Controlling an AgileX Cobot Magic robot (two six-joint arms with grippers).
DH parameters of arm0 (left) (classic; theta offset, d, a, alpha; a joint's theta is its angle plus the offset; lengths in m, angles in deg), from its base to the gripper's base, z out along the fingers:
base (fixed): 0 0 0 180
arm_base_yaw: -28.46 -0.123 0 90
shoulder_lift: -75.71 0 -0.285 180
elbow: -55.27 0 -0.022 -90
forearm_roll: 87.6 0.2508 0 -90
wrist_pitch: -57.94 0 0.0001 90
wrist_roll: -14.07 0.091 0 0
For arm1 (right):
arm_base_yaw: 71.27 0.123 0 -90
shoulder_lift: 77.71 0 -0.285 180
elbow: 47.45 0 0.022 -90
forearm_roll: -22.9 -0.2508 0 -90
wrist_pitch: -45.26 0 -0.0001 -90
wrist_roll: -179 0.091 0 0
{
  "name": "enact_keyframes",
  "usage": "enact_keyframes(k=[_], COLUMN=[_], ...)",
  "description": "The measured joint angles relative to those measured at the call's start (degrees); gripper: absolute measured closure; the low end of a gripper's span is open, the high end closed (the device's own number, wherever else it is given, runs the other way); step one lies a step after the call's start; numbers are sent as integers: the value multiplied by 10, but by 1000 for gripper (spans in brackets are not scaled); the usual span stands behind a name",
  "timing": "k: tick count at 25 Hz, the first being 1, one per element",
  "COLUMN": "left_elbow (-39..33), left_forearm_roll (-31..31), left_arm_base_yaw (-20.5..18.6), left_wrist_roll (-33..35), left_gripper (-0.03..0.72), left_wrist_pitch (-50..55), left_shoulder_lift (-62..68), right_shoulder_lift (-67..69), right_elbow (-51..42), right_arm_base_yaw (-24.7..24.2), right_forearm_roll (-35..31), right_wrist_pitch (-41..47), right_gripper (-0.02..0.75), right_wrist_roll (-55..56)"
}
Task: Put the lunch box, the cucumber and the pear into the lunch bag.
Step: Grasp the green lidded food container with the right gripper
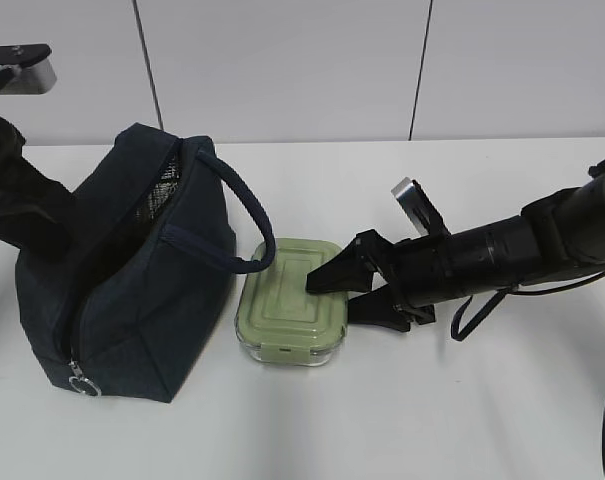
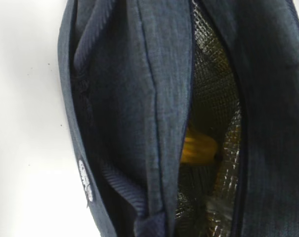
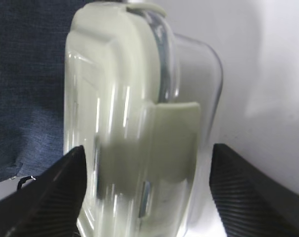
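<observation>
The navy lunch bag (image 1: 132, 300) stands at the left with its top unzipped. The left wrist view looks down into its opening (image 2: 213, 108), where the silvery lining and the yellow pear (image 2: 198, 148) show. The cucumber is hidden. The lunch box (image 1: 282, 300) with its sage-green lid lies flat on the table just right of the bag. My right gripper (image 1: 330, 298) is open, one finger over the lid and one beside the box's right end. In the right wrist view the box (image 3: 119, 98) fills the gap between the fingers of my right gripper (image 3: 147, 153). My left gripper's fingers are at the bag's left rim.
The left arm (image 1: 17, 200) in its black sleeve reaches down over the bag's left side. The bag's loop handle (image 1: 247, 215) arches over the lunch box's far-left corner. A metal ring pull (image 1: 82, 383) hangs at the bag's front bottom. The white table (image 1: 432, 420) stretches to the front and right.
</observation>
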Motion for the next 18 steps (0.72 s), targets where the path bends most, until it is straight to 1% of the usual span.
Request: enact_keyframes(k=[8,10,11,12,14,16,18], left_elbow=[0,0,0,0,0,0,0], left_forearm_roll=[0,0,0,0,0,0,0], left_arm_base_yaw=[0,0,0,0,0,0,0], left_wrist_roll=[0,0,0,0,0,0,0], left_gripper=[686,686,686,686,686,686,686], left_wrist_pitch=[0,0,0,0,0,0,0], left_shoulder_lift=[0,0,0,0,0,0,0], right_shoulder_lift=[0,0,0,0,0,2,5], right_elbow=[0,0,0,0,0,0,0], right_arm_base_yaw=[0,0,0,0,0,0,0], right_forearm_roll=[0,0,0,0,-1,-3,-5], right_wrist_pitch=[0,0,0,0,2,5,11], right_gripper=[148,159,176,209,308,351,358], right_wrist_roll=[-1,-1,-1,-1,-1,0,1])
